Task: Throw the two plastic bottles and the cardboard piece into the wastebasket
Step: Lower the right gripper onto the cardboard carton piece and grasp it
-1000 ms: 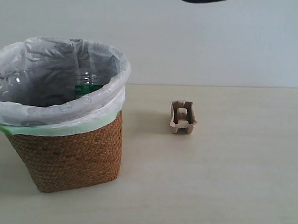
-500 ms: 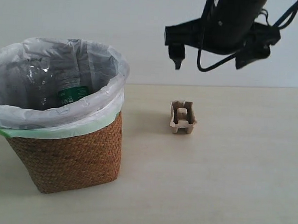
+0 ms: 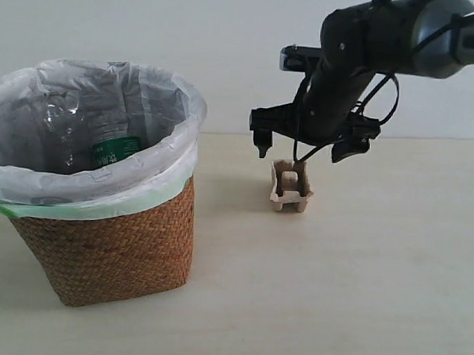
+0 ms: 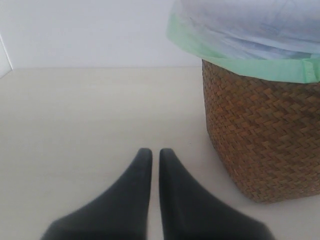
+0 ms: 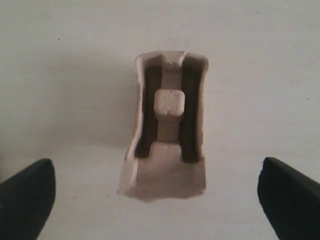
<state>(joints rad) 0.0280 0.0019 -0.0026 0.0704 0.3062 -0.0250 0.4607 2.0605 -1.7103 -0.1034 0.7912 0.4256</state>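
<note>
My right arm (image 3: 404, 31) is a thick rounded tube, glossy dark grey shading to black, with a pale sheen along its upper side. Thin black cables (image 3: 397, 90) loop off the wrist at about 4 o'clock, and a small grey block (image 3: 295, 60) sits at 10 o'clock of it. My right tool (image 3: 299, 153) carries short black fingers (image 3: 260, 143) on a black crossbar. My left tool (image 4: 155, 152) is matte black, each finger broad at the root and curving to a narrow rounded tip.

Brown woven wicker wastebasket (image 3: 106, 250) with a white, green-edged bag (image 3: 30, 182), tan cardboard piece (image 3: 289, 188), pale beige table (image 3: 375, 272).
</note>
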